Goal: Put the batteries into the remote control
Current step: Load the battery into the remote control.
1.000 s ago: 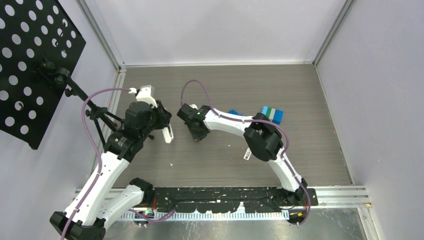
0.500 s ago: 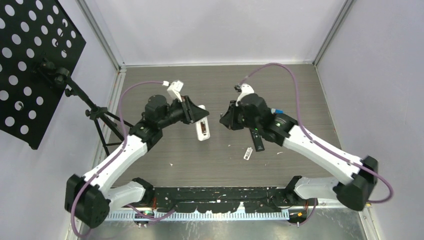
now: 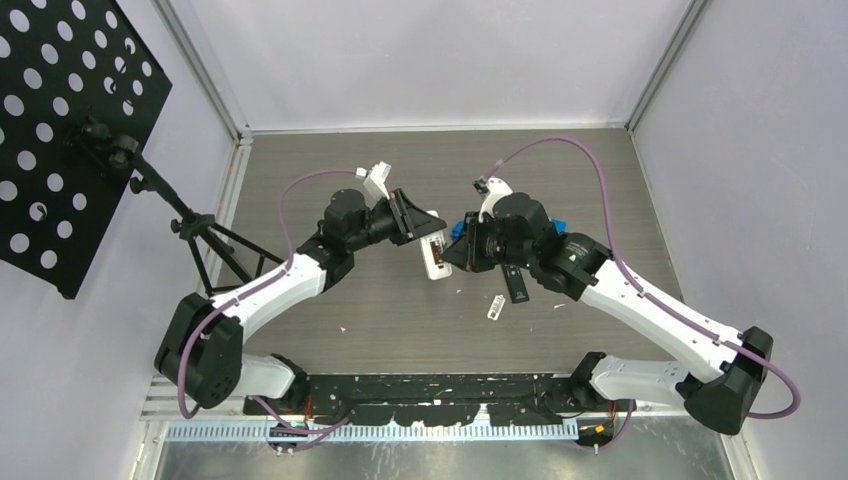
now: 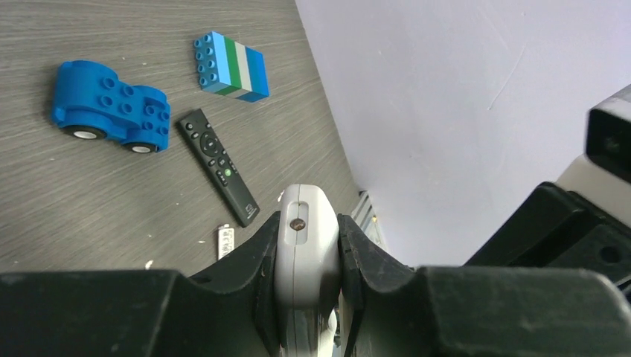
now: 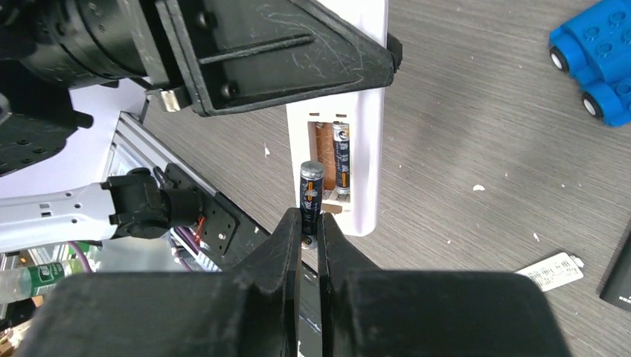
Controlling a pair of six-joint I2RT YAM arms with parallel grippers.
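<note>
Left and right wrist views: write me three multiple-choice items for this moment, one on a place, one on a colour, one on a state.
1. Where is the black remote?
A. Flat on the table, beside the blue toy car
B. Held up in the air
C. Under the toy car

2. What colour is the remote in the left claw?
A. Black
B. White
C. Blue

3. What state is the right claw in?
A. Wide open and empty
B. Shut on a battery
C. Shut on the toy car

Answers:
1 A: the left wrist view shows it lying on the wood next to the car.
2 B: the left claw's fingers clamp the white remote.
3 B: the right wrist view shows the battery pinched upright between the fingers, at the white remote's open compartment.
</note>
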